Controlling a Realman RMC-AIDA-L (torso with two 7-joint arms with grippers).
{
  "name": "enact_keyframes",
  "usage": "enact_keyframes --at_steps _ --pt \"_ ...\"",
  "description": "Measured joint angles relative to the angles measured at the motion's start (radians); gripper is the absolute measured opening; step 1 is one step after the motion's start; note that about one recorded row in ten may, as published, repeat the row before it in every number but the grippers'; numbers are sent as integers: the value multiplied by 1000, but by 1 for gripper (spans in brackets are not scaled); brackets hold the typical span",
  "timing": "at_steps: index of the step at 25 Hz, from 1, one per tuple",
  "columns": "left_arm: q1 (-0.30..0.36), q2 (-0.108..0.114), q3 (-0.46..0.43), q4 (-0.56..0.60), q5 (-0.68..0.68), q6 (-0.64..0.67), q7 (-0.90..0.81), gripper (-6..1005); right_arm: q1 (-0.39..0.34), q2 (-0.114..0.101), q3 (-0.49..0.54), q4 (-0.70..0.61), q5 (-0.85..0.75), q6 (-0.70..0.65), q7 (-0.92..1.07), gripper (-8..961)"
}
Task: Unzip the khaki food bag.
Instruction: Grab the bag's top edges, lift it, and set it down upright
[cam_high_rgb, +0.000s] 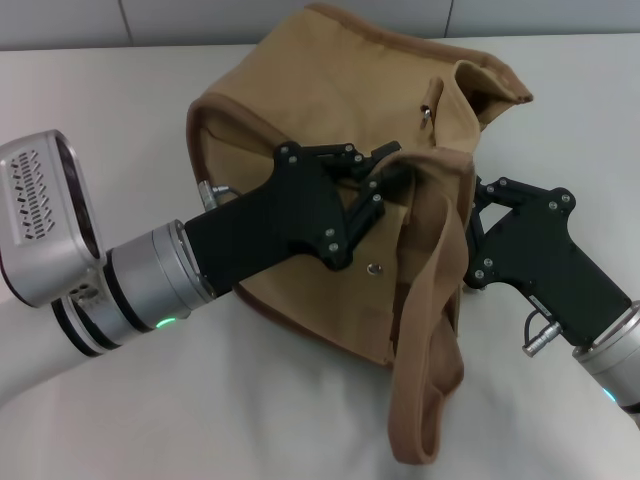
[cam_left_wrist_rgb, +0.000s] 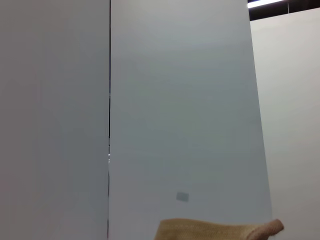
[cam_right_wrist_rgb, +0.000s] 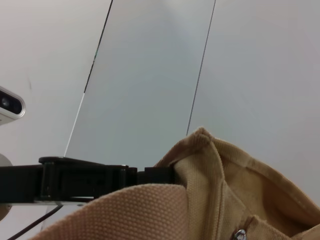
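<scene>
I see the khaki food bag (cam_high_rgb: 300, 150) tipped over mid-table, handles (cam_high_rgb: 425, 400) trailing near me; my left gripper (cam_high_rgb: 395, 170) reaches across its front, fingers pinched on fabric by the top opening; right gripper (cam_high_rgb: 475, 235) presses bag's right side, fingers hidden, can't tell grip.

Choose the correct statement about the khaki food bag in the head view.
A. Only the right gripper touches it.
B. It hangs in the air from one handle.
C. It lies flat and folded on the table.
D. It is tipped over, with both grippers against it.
D: the khaki food bag leans over on the table, with the left gripper and the right gripper both at its fabric.
</scene>
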Motion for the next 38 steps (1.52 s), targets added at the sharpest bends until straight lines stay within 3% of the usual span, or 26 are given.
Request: enact_keyframes --at_steps 13,17,21,26,38 --pt "38 0 -97 -6 -6 54 6 88 -13 0 2 -3 0 6 0 27" --pt "45 0 -177 -36 -7 47 6 89 -26 0 3 -7 0 6 0 40" --pt "65 0 -311 -79 -6 39 8 89 -43 0 6 -14 4 10 0 52" --pt "80 0 -377 -100 -7 35 7 89 -70 -1 10 -29 8 25 0 67" --pt "111 0 -446 -109 -9 28 1 89 -121 -3 13 -67 9 44 0 104"
